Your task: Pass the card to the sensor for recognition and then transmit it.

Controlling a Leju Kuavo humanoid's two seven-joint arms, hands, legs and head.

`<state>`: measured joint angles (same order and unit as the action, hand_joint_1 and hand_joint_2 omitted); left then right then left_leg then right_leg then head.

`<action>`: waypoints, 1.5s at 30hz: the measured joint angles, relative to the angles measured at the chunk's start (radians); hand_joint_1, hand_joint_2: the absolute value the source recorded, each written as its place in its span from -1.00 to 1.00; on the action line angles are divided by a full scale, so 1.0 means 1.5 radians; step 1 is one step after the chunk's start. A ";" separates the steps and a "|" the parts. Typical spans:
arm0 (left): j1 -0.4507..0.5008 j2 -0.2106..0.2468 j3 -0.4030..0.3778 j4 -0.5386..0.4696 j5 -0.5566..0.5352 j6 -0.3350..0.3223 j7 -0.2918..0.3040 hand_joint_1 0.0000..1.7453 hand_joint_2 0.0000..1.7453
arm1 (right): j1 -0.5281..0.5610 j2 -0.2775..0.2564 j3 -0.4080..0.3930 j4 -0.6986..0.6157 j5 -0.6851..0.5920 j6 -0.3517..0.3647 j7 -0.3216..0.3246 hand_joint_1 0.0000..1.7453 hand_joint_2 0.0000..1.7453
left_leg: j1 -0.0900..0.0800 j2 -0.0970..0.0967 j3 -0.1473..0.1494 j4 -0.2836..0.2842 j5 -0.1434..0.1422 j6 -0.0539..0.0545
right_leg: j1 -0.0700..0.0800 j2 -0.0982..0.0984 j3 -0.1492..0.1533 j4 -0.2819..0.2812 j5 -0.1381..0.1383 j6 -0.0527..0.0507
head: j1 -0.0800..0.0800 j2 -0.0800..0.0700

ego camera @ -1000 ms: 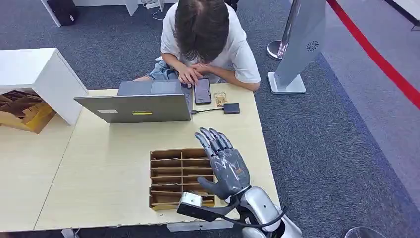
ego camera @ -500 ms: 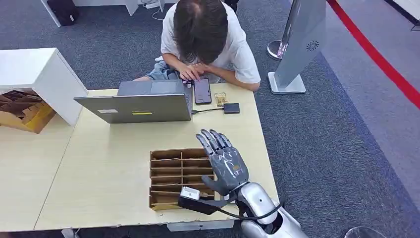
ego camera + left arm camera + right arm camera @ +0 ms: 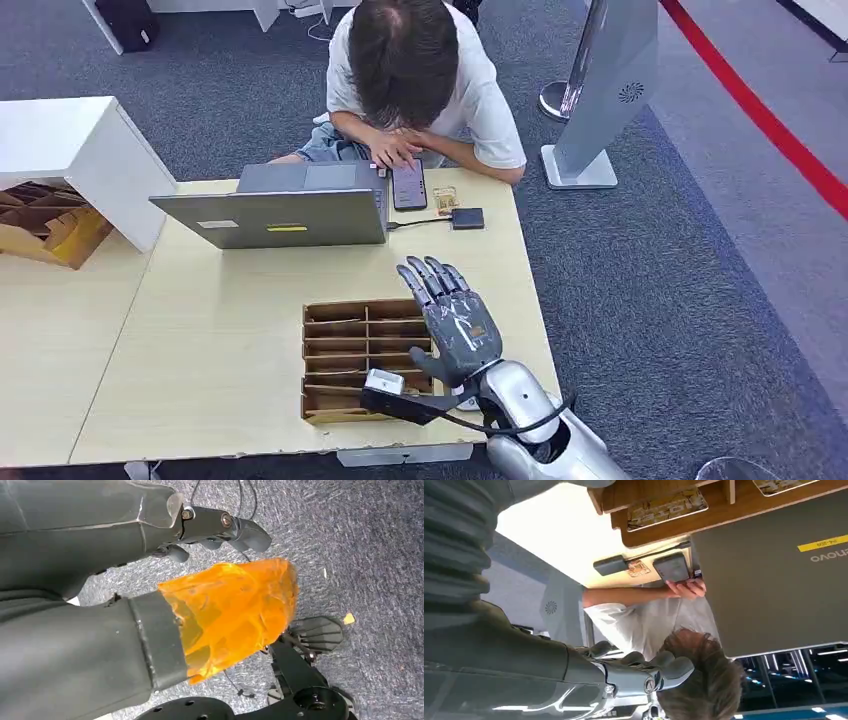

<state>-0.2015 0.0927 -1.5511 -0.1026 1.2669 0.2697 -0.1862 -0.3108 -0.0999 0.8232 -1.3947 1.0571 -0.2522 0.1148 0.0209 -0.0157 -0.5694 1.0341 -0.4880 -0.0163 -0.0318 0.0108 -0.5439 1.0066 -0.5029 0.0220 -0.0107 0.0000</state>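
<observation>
I see the desk point(image 3: 210, 340) before me, a person point(image 3: 420, 70) at the far side touching a phone point(image 3: 409, 184), laptop point(image 3: 275, 215) beside it, card rack point(image 3: 350, 355) near me, cards point(image 3: 664, 508) lying in its slots, my right hand point(image 3: 450, 325) spread flat over the rack's right edge holding nothing, left hand point(image 3: 210, 530) hanging over carpet, fingers extended, empty.

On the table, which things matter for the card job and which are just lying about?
For the job:
right hand, open, above the tray
wooden card tray
cards in its slots

Lying about:
laptop
phone under a person's hand
small black box on a cable
white shelf
</observation>
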 joint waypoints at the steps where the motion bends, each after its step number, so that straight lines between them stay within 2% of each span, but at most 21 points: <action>1: 0.000 0.000 0.000 0.000 0.000 0.000 0.001 -1.00 -1.00 | -0.001 0.000 0.000 0.001 0.000 0.000 0.000 -0.76 1.00 | 0.000 0.000 0.000 0.000 0.000 0.000 | 0.000 0.000 0.000 0.000 0.000 0.000 | 0.000 0.000; 4: -0.001 0.000 0.000 0.000 -0.002 0.000 0.003 -1.00 -1.00 | -0.002 0.000 0.000 0.004 -0.001 0.001 0.000 -0.74 1.00 | 0.000 0.000 0.000 0.000 0.000 0.000 | 0.000 0.000 0.000 0.000 0.000 0.000 | 0.000 0.000; 8: -0.002 0.000 0.000 0.000 -0.004 0.000 0.004 -1.00 -1.00 | -0.003 0.000 0.000 0.006 -0.002 0.007 0.000 -0.58 1.00 | 0.000 0.000 0.000 0.000 0.000 0.000 | 0.000 0.000 0.000 0.000 0.000 0.000 | 0.000 0.000; 26: -0.004 0.000 0.000 0.000 -0.007 0.000 0.006 -1.00 -1.00 | -0.007 0.005 0.000 0.010 -0.005 0.009 0.000 -0.64 1.00 | 0.000 0.000 0.000 0.000 0.000 0.000 | 0.000 0.000 0.000 0.000 0.000 0.000 | 0.000 0.000; 30: -0.007 0.000 0.000 0.000 -0.009 0.000 0.007 -1.00 -1.00 | -0.010 0.017 0.003 0.024 -0.005 0.011 0.000 -0.62 1.00 | 0.000 0.000 0.000 0.000 0.000 0.000 | 0.000 0.000 0.000 0.000 0.000 0.000 | 0.000 0.000; 45: -0.008 0.000 0.000 0.000 -0.011 0.000 0.009 -1.00 -1.00 | -0.012 0.026 0.014 0.042 -0.007 0.021 0.000 -0.56 1.00 | 0.000 0.000 0.000 0.000 0.000 0.000 | 0.000 0.000 0.000 0.000 0.000 0.000 | 0.000 0.000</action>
<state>-0.2139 0.0923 -1.5511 -0.1026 1.2497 0.2697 -0.1728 -0.3289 -0.0603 0.8450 -1.3321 1.0460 -0.2201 0.1144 0.0210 -0.0158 -0.5694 1.0340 -0.4879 -0.0164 -0.0317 0.0108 -0.5438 1.0067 -0.5029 0.0220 -0.0107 0.0000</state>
